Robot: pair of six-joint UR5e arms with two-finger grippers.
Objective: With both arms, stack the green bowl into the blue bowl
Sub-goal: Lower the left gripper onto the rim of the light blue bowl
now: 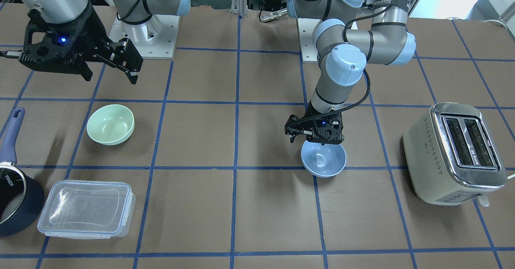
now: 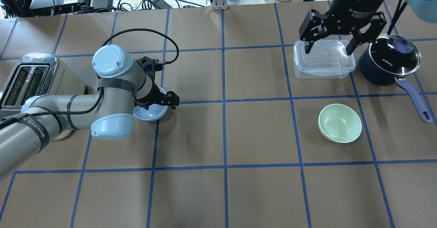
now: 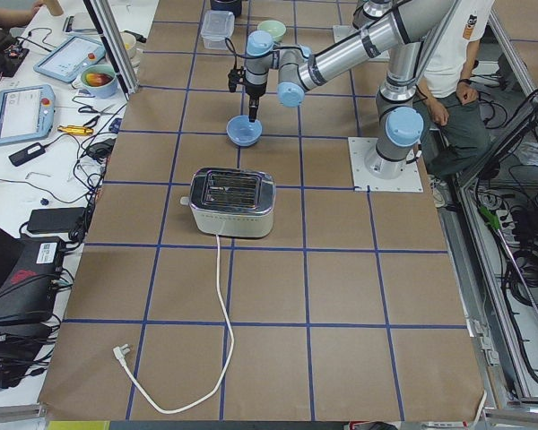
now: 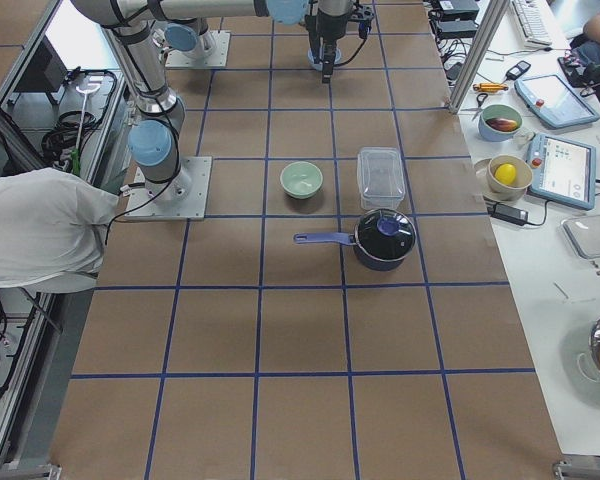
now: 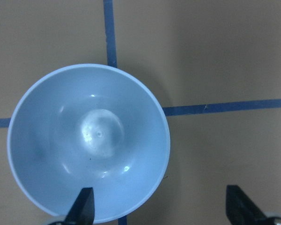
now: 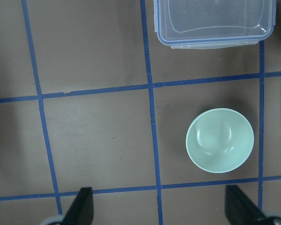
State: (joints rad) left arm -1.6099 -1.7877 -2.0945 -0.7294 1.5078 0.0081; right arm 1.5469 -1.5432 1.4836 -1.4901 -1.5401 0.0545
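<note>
The pale mint-green round bowl [image 1: 110,124] sits empty on the brown, blue-taped table [image 1: 241,212], near an empty clear lidded plastic box [image 1: 86,208]. The right gripper [image 2: 328,50] hangs wide open above. The left gripper [image 5: 160,199] (also spread wide) straddles the rim of the empty powder-blue round bowl [image 5: 89,140].

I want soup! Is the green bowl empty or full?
Empty. The green bowl shows only its smooth, bare inside.

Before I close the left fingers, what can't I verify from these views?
1. Overhead: the left arm covers most of the small round light-blue bowl.
2. Left wrist view: the left gripper has its fingers cut by the bottom edge; rim contact unclear.
3. Front view: the dark navy saucepan runs off the left edge.
</note>
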